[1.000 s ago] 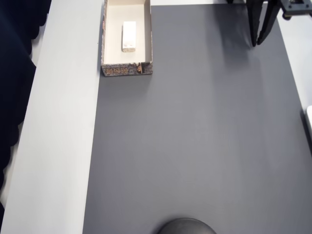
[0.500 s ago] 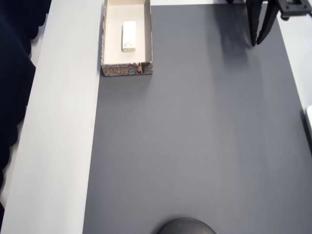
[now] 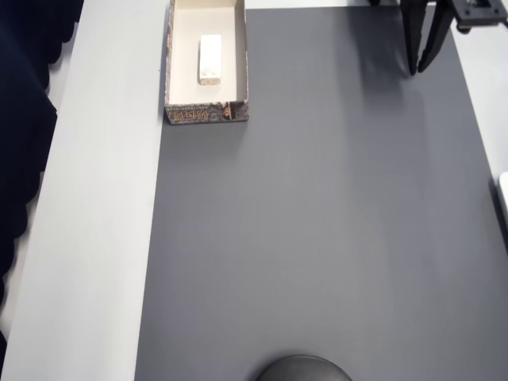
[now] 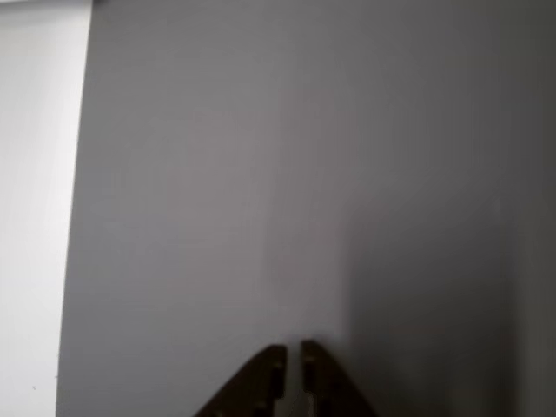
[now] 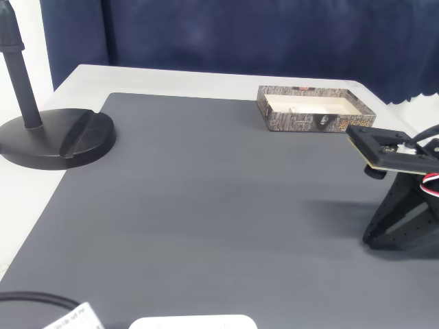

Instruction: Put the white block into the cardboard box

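1. Mat [image 3: 317, 222], dark grey, covers most of the overhead frame.
2. Cardboard box [image 3: 170, 79] sits upper left there, at the mat's edge.
3. Gripper [image 3: 416, 70], upper right, holds nothing, fingers [image 4: 261, 382] narrowly apart.
4. White block [image 3: 210, 59] lies inside the box.

Free room: the grey mat [image 3: 317, 238] lies bare across its whole middle, open passage between my gripper [image 3: 421, 70] and the cardboard box [image 3: 206, 113]. Obstacles: the box's low walls at the mat's far-left corner in the overhead view; a black stand base [image 5: 55, 137] beside the opposite edge.
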Available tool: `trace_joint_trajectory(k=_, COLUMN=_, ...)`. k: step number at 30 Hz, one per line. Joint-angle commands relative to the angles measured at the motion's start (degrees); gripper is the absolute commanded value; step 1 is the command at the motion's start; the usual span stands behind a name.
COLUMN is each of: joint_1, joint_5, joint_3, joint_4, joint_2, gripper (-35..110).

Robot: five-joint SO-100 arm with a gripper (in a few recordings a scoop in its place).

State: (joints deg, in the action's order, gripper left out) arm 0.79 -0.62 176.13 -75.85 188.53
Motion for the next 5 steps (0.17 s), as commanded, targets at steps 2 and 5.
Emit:
trace_joint_trajectory(k=2, joint_1=-0.70, joint_5=-0.53, joint_3=1.05, joint_4=-0.26, joint_2=2.02, gripper=-2)
trace_joint_trajectory(k=5, joint_1=-0.70, joint_5=-0.53, joint_3=1.05, joint_4=-0.26, joint_2=2.02, gripper=-2)
